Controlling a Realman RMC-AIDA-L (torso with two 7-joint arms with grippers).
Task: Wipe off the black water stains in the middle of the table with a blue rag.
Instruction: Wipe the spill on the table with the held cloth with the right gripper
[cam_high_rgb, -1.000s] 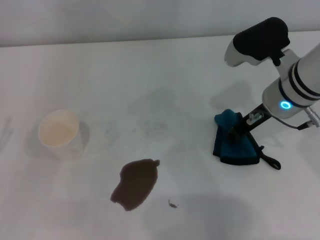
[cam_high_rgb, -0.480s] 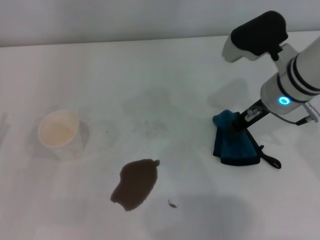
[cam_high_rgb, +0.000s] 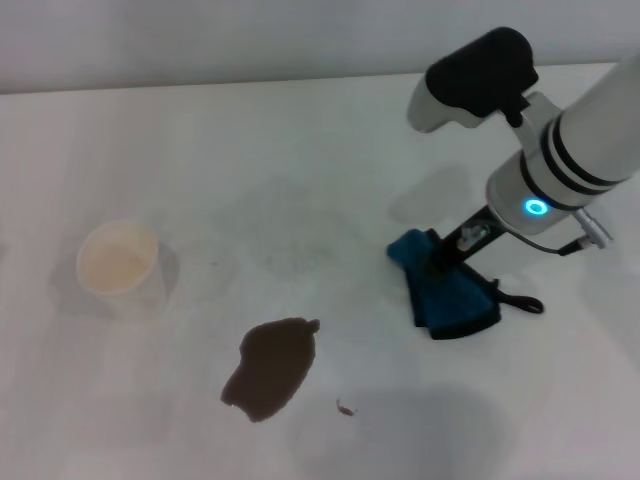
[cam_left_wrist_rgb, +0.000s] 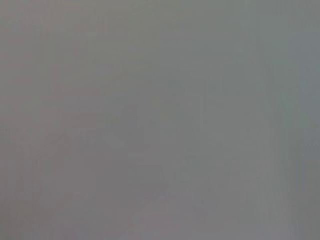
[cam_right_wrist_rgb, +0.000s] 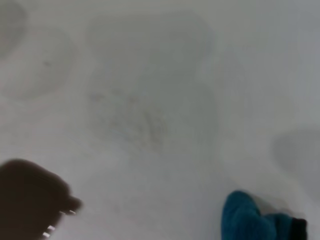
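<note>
The blue rag (cam_high_rgb: 452, 296) lies on the white table (cam_high_rgb: 300, 160) at the right, one corner bunched up where my right gripper (cam_high_rgb: 441, 259) is shut on it. The rest of the cloth trails on the tabletop, its black loop tag (cam_high_rgb: 520, 302) pointing right. The black water stains (cam_high_rgb: 272, 366) sit left of the rag and nearer the front, with a tiny dark speck (cam_high_rgb: 345, 407) beside them. In the right wrist view the rag's raised corner (cam_right_wrist_rgb: 249, 220) and the edge of the stains (cam_right_wrist_rgb: 27, 200) both show. My left gripper is out of view; its wrist view is plain grey.
A pale paper cup (cam_high_rgb: 122, 268) stands on the left of the table, apart from the stains. Faint grey smudges (cam_high_rgb: 300, 240) mark the tabletop between the rag and the cup.
My right arm has moved left, dragging the blue rag with it toward the middle of the table. The stains and the cup have not moved.
</note>
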